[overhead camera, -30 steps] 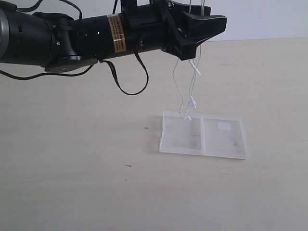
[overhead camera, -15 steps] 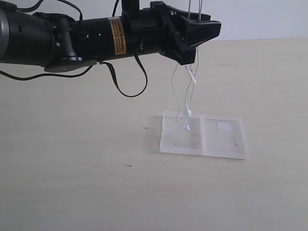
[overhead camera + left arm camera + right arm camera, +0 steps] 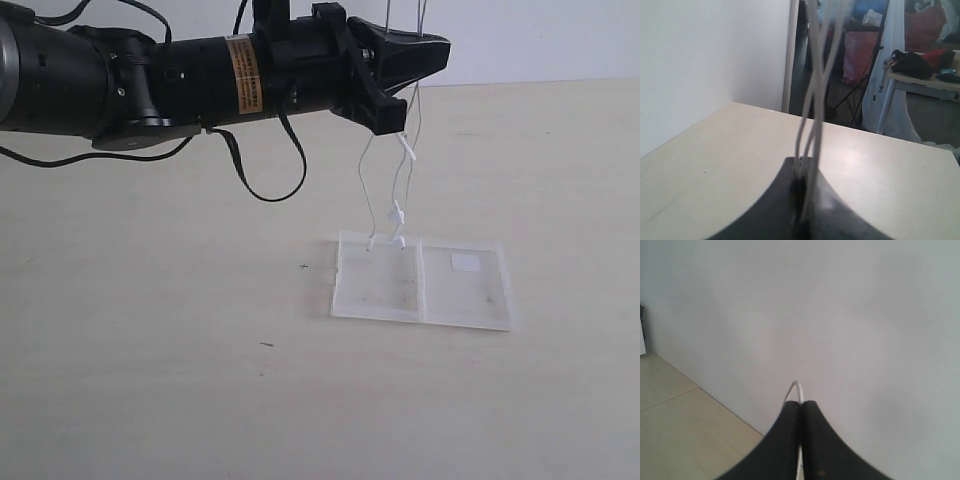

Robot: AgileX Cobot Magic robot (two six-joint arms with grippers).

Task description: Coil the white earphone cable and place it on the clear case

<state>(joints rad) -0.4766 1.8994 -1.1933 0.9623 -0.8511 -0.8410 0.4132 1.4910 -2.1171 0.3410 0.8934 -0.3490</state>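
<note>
The white earphone cable [image 3: 368, 190] hangs in several strands from my left gripper [image 3: 425, 50], which is shut on it high above the table. Its earbuds [image 3: 397, 214] dangle just over the far edge of the clear case [image 3: 380, 290]. The case lies flat on the table, with a white sticker [image 3: 466, 262] on its right panel. In the left wrist view the cable strands [image 3: 812, 100] rise from between the closed black fingers [image 3: 840, 210]. In the right wrist view my right gripper [image 3: 801, 404] is shut on a small loop of the cable [image 3: 796, 388]; that gripper is outside the exterior view.
The left arm [image 3: 150, 80] reaches in from the left, with a black cable loop [image 3: 265, 185] hanging under it. A white wall [image 3: 540, 40] bounds the far edge of the beige table [image 3: 150, 350].
The left gripper has hardly moved. The dangling earbuds have swung from over the case's left panel back to its far edge.
</note>
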